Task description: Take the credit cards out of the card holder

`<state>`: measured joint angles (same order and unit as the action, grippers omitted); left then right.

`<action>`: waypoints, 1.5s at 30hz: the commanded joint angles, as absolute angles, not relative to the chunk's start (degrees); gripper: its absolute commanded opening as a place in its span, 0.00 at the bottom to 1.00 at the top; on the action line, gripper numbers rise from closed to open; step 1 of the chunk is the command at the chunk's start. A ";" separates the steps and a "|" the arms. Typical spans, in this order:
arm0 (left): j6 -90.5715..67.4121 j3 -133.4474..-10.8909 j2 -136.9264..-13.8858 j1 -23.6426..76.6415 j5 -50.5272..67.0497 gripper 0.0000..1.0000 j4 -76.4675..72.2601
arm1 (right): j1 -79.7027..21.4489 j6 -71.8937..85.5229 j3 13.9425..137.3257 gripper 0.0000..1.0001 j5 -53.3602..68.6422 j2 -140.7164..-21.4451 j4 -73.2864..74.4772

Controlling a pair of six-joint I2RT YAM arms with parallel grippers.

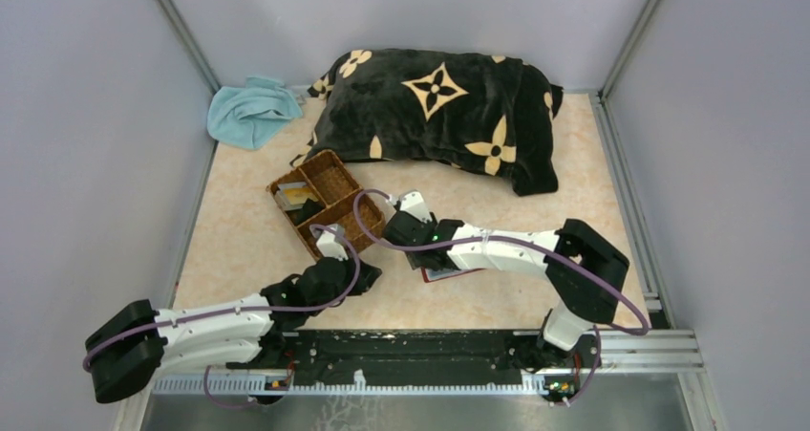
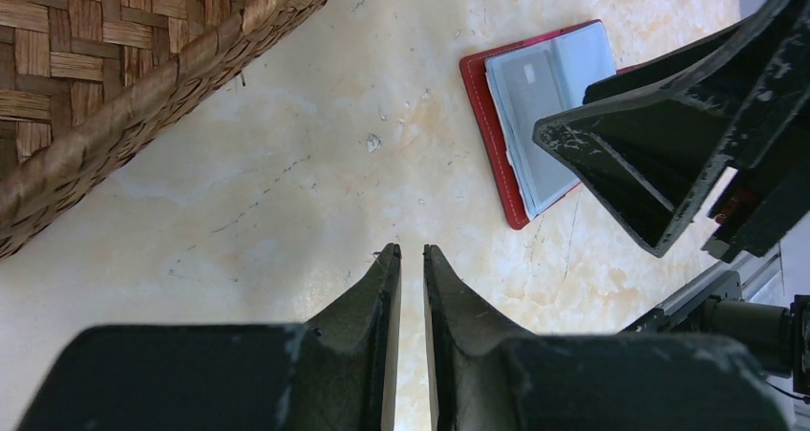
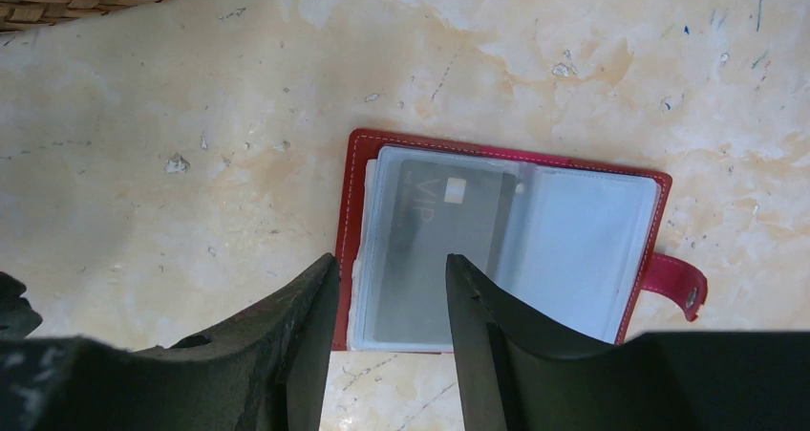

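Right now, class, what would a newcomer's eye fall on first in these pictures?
First the big black pillow with tan flowers, at the far side. Next the red card holder lying open near the middle, a grey card in its clear sleeve and the right pincer open over it. A wicker basket sits to its left.

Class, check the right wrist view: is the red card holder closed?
No, the card holder lies open on the table, its clear sleeves exposed with a dark card inside one.
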<state>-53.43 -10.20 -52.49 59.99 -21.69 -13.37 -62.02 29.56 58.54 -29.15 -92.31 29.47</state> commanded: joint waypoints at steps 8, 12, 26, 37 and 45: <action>-54.18 -8.89 -50.58 59.68 -21.69 0.20 -13.85 | -62.23 30.26 59.20 0.43 -27.85 -98.06 26.60; -54.21 -9.05 -50.69 59.68 -21.61 0.20 -14.04 | -62.25 30.93 58.68 0.30 -27.79 -97.99 26.58; -54.15 -9.18 -50.73 59.68 -21.25 0.20 -14.09 | -61.63 31.47 57.24 0.00 -28.04 -98.60 26.79; -53.94 -9.32 -50.73 59.60 -21.22 0.20 -13.97 | -60.56 31.38 57.52 0.00 -28.63 -92.52 27.86; -53.84 -9.43 -51.42 59.59 -20.92 0.20 -14.89 | -57.29 30.36 54.93 0.00 -27.90 -88.39 27.36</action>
